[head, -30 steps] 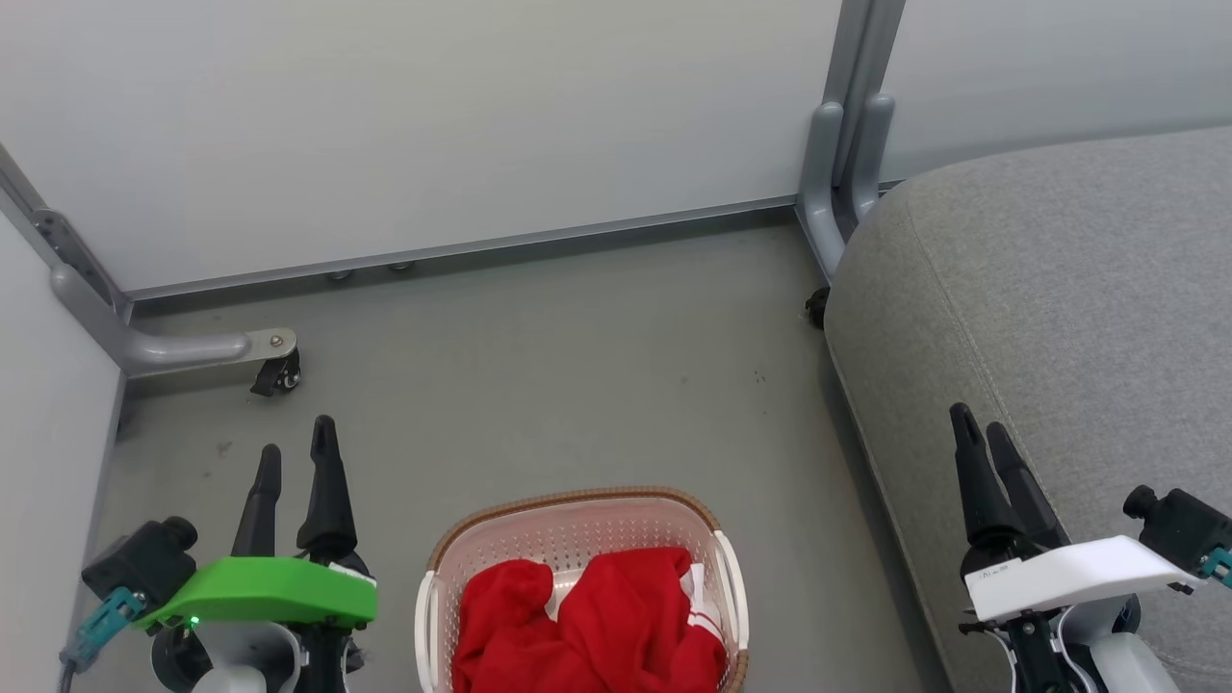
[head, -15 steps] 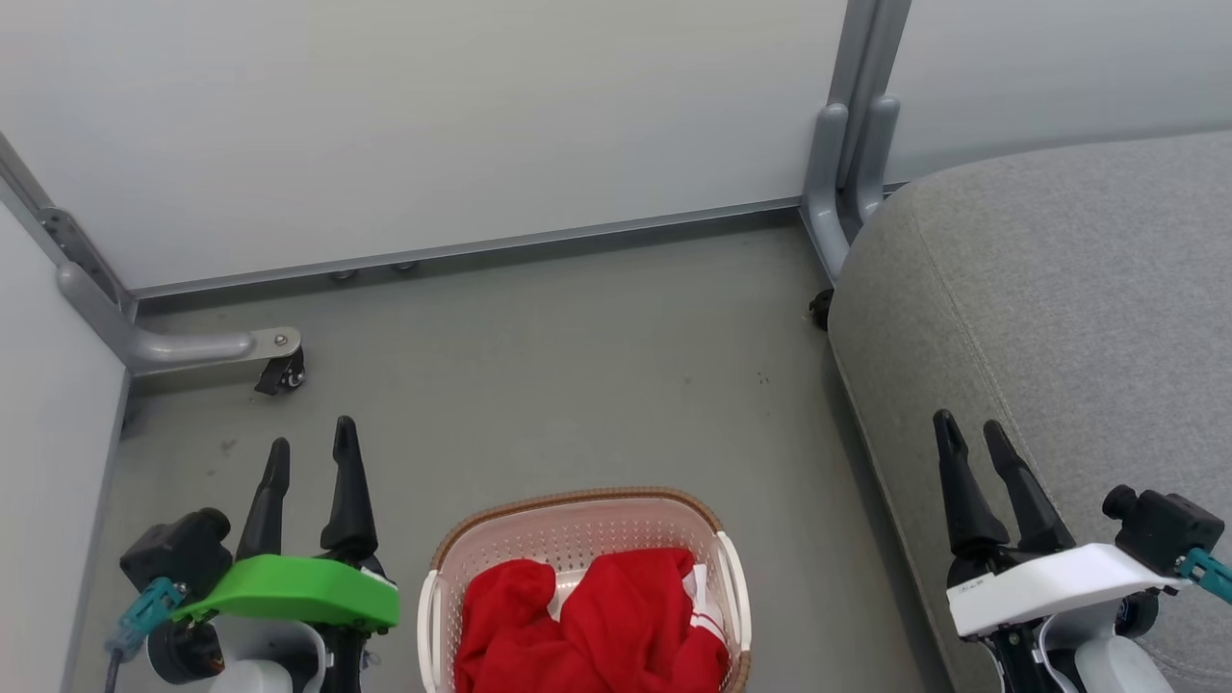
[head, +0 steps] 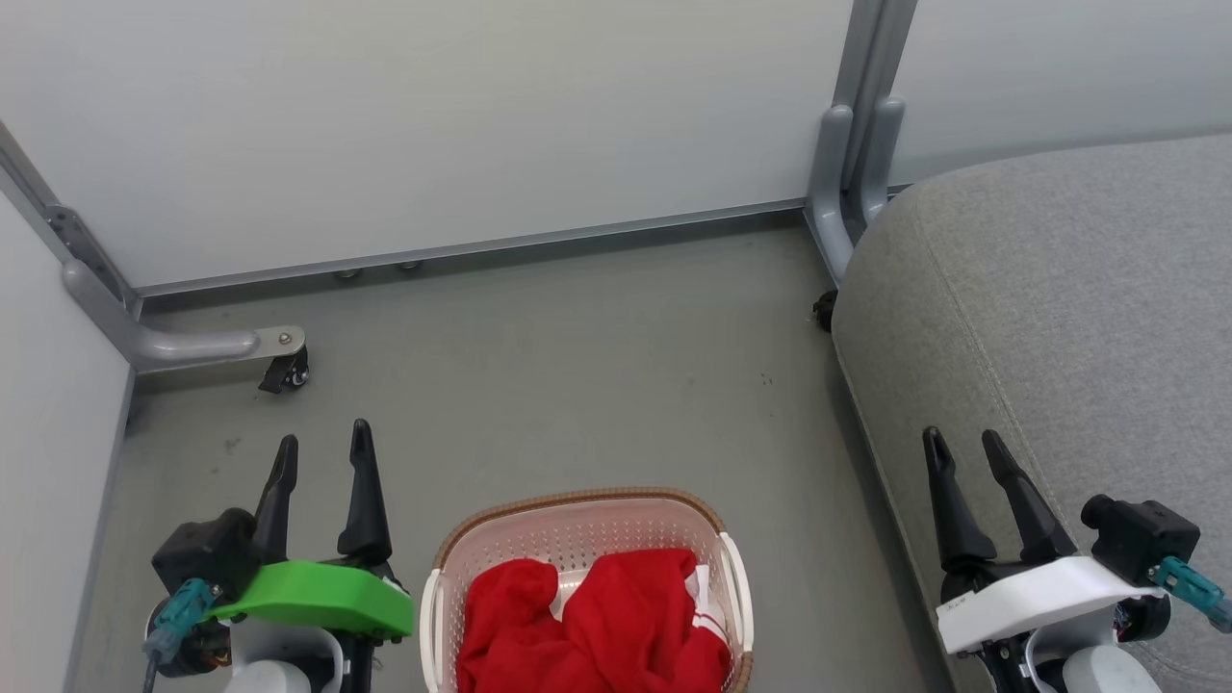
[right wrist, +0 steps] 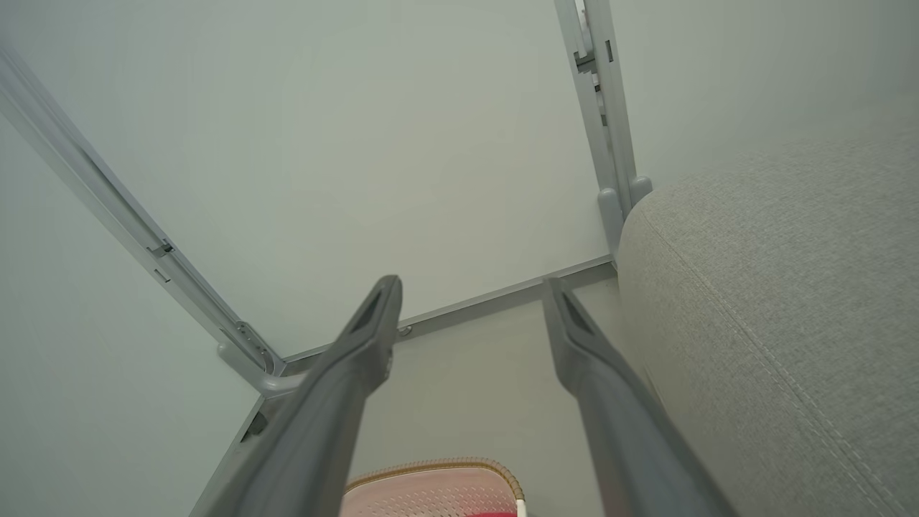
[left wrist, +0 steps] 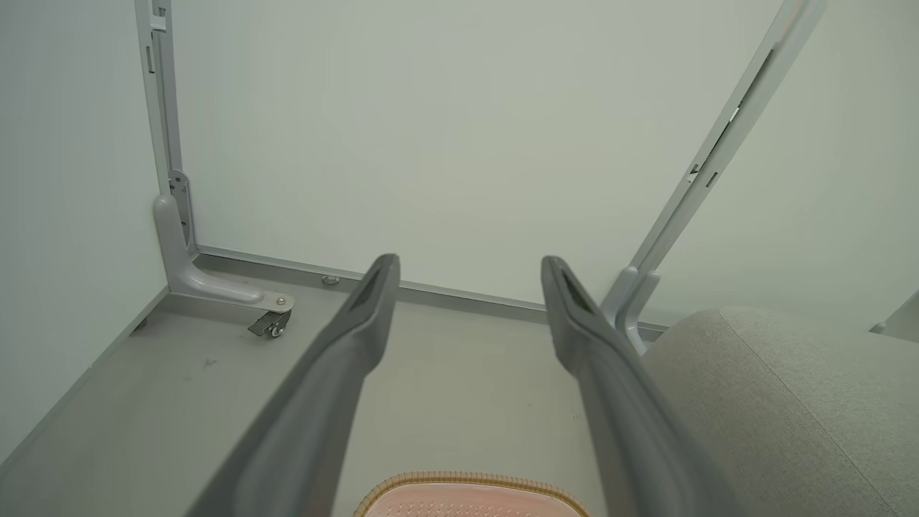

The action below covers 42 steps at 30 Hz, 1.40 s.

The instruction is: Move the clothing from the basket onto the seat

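Bright red clothing (head: 597,630) with white trim lies bunched in the cream perforated basket (head: 577,505) at the bottom centre of the head view; the basket's brown rim (left wrist: 470,481) also edges into the left wrist view and its far rim (right wrist: 438,470) into the right wrist view. The light-grey seat (head: 1068,318) fills the right side. My left gripper (head: 322,448) stands open left of the basket, holding nothing. My right gripper (head: 962,445) stands open at the seat's left edge, right of the basket, also holding nothing.
The grey floor (head: 577,385) stretches beyond the basket. Pale partition walls (head: 433,115) close the back and left. A grey metal foot with a caster (head: 279,361) sits at the left corner, and a grey post (head: 847,164) rises beside the seat.
Both grippers have shifted inward toward the basket and slightly down in the head view. The right gripper's fingers have stayed wide open. The clothing and basket have not moved.
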Available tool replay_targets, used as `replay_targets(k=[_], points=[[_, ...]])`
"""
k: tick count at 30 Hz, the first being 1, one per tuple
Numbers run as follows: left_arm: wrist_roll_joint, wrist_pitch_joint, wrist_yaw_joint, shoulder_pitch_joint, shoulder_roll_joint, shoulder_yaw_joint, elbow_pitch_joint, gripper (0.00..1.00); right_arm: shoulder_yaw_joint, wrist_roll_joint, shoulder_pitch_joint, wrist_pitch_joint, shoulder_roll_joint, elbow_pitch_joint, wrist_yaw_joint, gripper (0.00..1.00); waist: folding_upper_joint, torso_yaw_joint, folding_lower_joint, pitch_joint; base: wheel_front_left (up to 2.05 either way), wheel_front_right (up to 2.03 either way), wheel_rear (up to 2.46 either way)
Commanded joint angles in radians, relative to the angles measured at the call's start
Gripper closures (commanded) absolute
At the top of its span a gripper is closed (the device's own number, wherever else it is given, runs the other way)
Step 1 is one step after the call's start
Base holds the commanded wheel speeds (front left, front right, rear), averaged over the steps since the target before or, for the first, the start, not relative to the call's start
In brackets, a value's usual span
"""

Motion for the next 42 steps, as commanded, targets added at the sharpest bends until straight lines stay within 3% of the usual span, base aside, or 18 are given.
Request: replay_targets(k=[1,32,42], points=[[0.032,-0.009,-0.003,-0.019,0.008,-0.005,-0.001,0.0,-0.006,-0.029,0.002,-0.01,-0.001,-0.003,0.0,0.0,0.0062,0.0,0.0,0.0,0.0,0.0,0.0],[0.242,-0.071,-0.014,-0.033,0.01,-0.057,0.037,0.0,-0.033,-0.301,0.012,-0.038,0.027,-0.017,0.0,0.0,0.0085,0.008,0.0,0.0,0.0,0.0,0.0],[0.246,-0.081,-0.013,-0.037,0.01,-0.071,0.054,0.0,-0.051,-0.336,0.021,-0.042,0.033,-0.015,0.0,0.0,0.009,0.013,0.0,-0.001,0.0,0.0,0.0]])
